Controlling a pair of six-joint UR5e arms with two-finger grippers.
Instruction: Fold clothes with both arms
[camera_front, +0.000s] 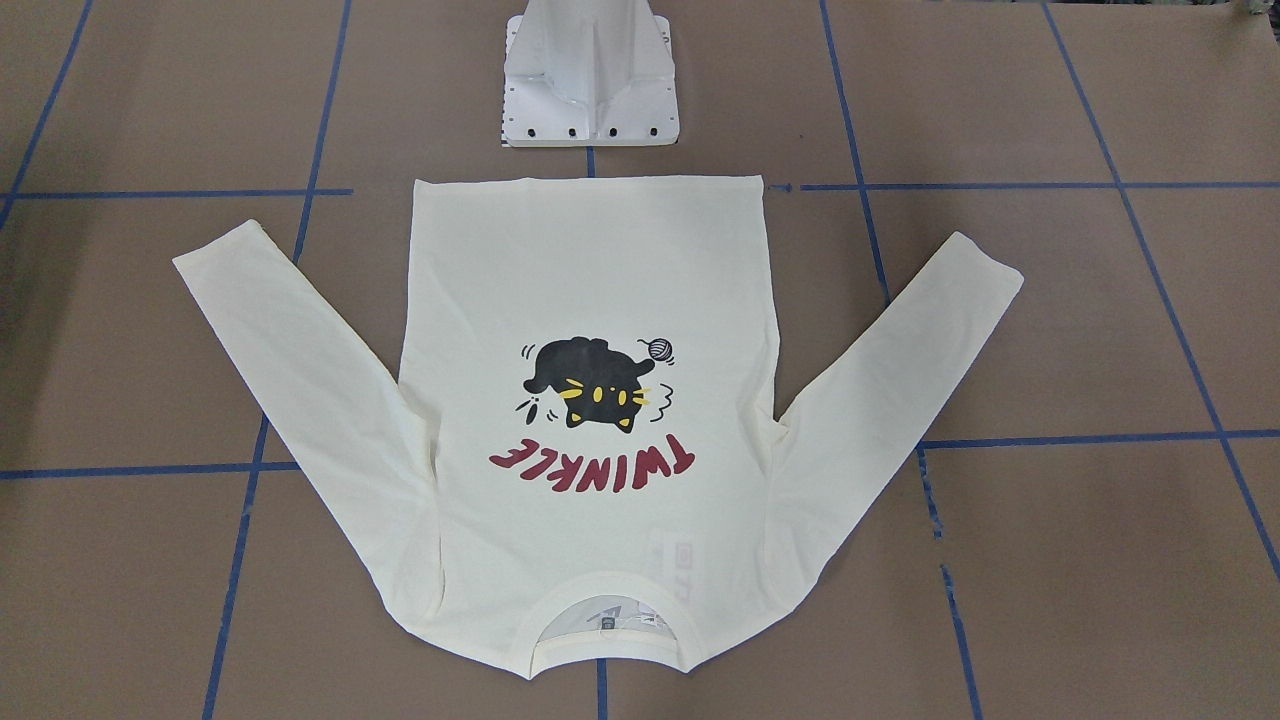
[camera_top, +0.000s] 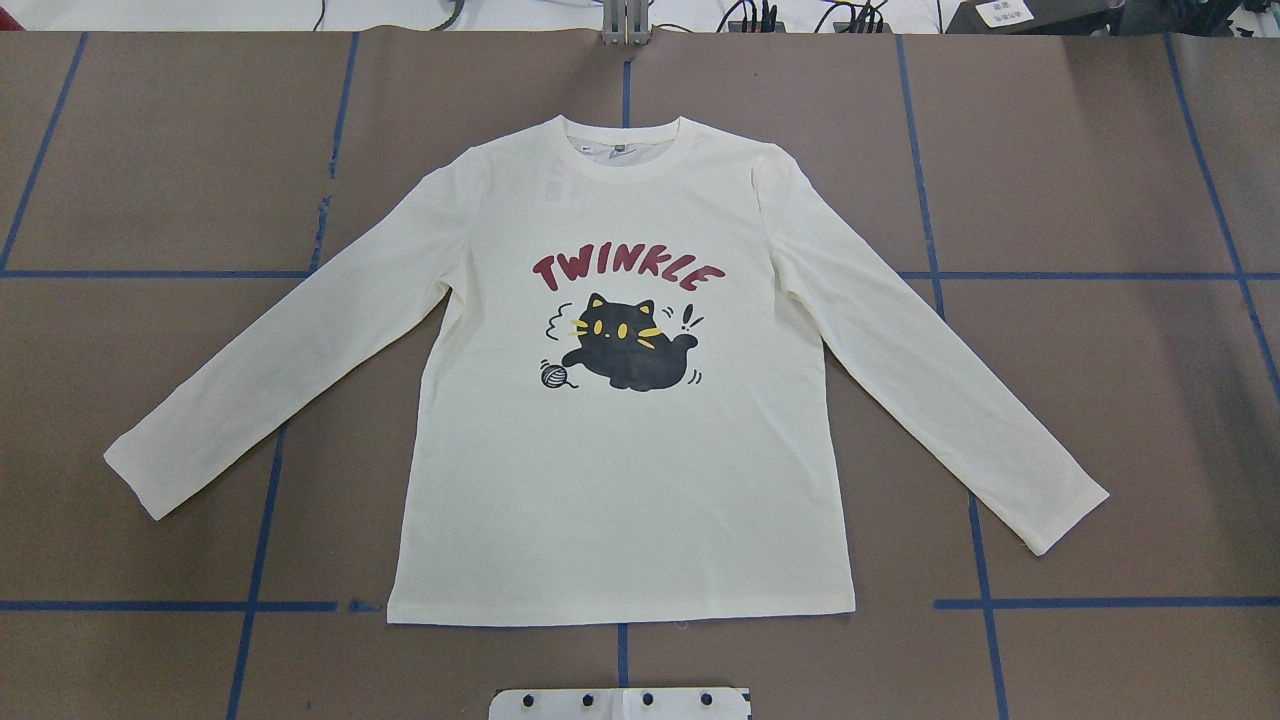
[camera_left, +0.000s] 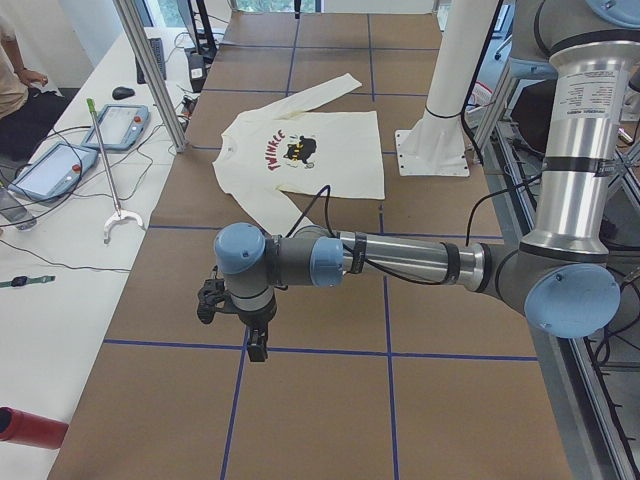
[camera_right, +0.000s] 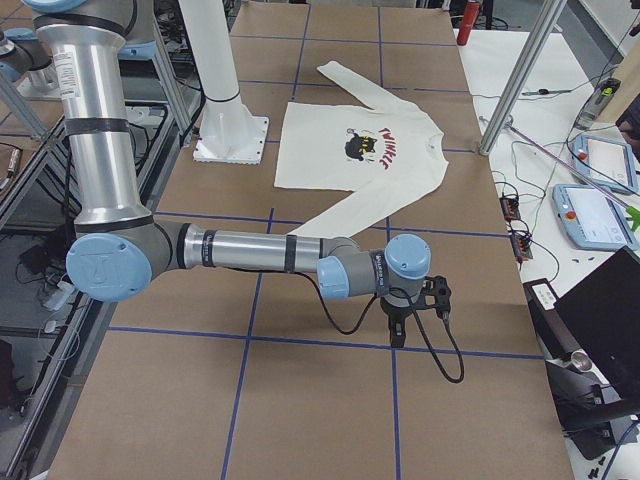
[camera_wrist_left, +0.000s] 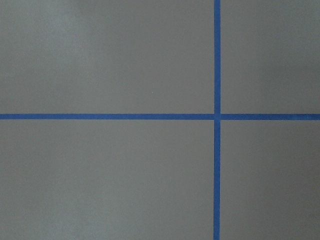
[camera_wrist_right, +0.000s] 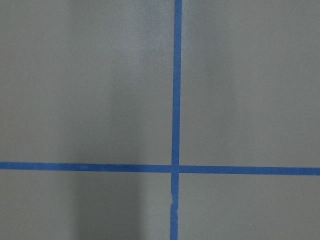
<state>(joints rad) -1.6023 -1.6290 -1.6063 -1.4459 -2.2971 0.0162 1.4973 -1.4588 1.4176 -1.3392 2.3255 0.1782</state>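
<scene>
The cream long-sleeved T-shirt (camera_top: 620, 470) lies flat on the brown table, print side up, with both sleeves spread out and down. The black cat print (camera_top: 630, 345) and the red "TWINKLE" lettering show. The shirt also shows in the front view (camera_front: 590, 290) and in the side views (camera_left: 325, 170) (camera_right: 330, 165). My left gripper (camera_left: 257, 345) hangs above bare table far from the shirt, off its left sleeve end. My right gripper (camera_right: 397, 330) hangs above bare table off the right sleeve end. I cannot tell whether either is open or shut. The wrist views show only table and blue tape lines.
The white pedestal base (camera_front: 590, 90) stands just off the shirt's hem. Blue tape lines (camera_top: 255, 560) grid the table. Side benches hold teach pendants (camera_left: 60, 165) (camera_right: 590, 215) and cables. Metal posts (camera_left: 150, 75) (camera_right: 515, 90) stand at the table's edges.
</scene>
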